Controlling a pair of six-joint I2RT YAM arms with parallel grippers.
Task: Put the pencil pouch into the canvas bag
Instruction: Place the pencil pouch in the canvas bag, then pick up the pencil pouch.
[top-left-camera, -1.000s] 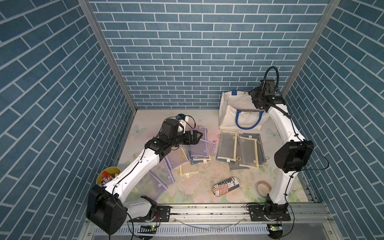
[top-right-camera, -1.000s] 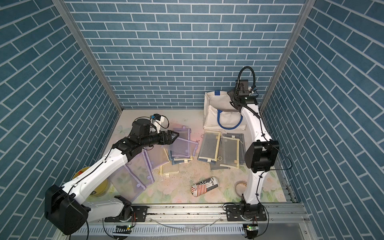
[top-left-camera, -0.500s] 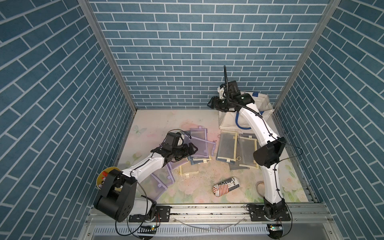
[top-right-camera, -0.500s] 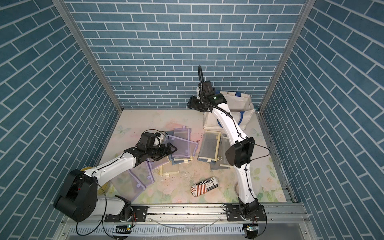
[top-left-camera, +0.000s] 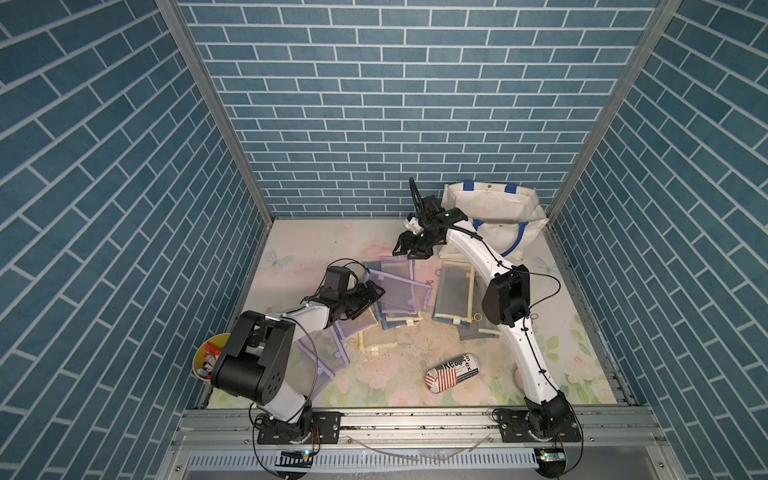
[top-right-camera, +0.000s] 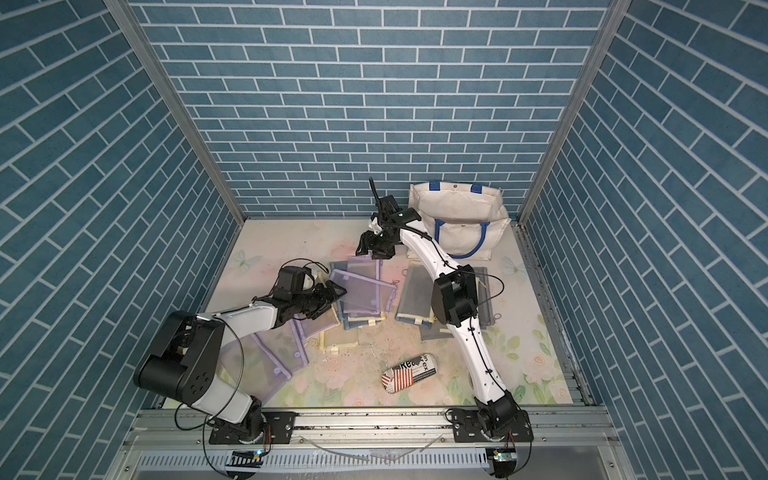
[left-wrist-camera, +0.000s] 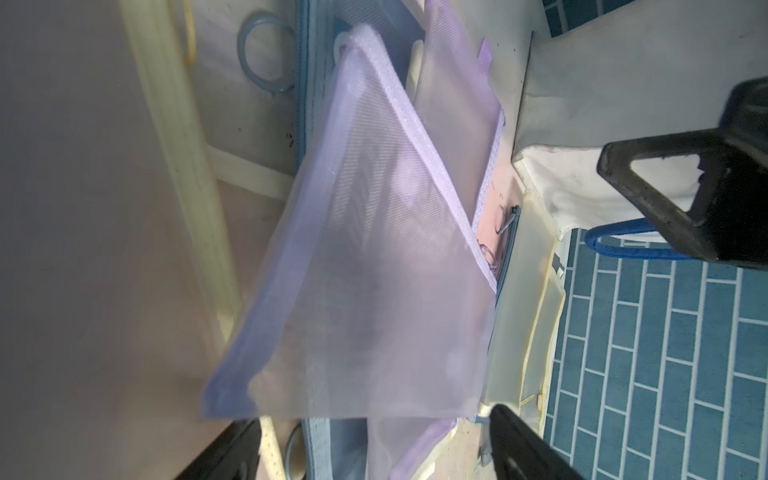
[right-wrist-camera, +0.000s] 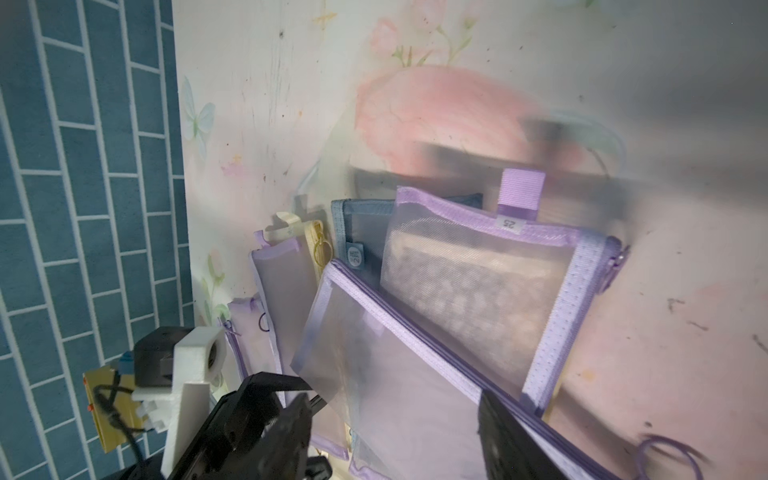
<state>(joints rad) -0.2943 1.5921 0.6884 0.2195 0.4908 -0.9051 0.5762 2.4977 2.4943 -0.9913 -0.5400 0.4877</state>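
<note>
Centrally, the lilac pencil pouch (top-left-camera: 397, 291) lies tilted atop the pouch pile (top-left-camera: 399, 321), its left corner between the parted jaws of the left gripper (top-left-camera: 376, 290); whether they pinch it I cannot tell, the wrist view being blurred. Over the pile's far edge the right gripper (top-left-camera: 409, 253) hovers, jaws spread and empty; the canvas bag (top-left-camera: 494, 208) stands in the far right corner.

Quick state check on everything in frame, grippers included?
purple mesh pouch: one corner tilted up off the pile
left gripper: open, jaws straddling that corner
right gripper: open, empty, by the pile's far edge
canvas bag: upright, mouth open
printed pencil case: lying flat, untouched
</note>
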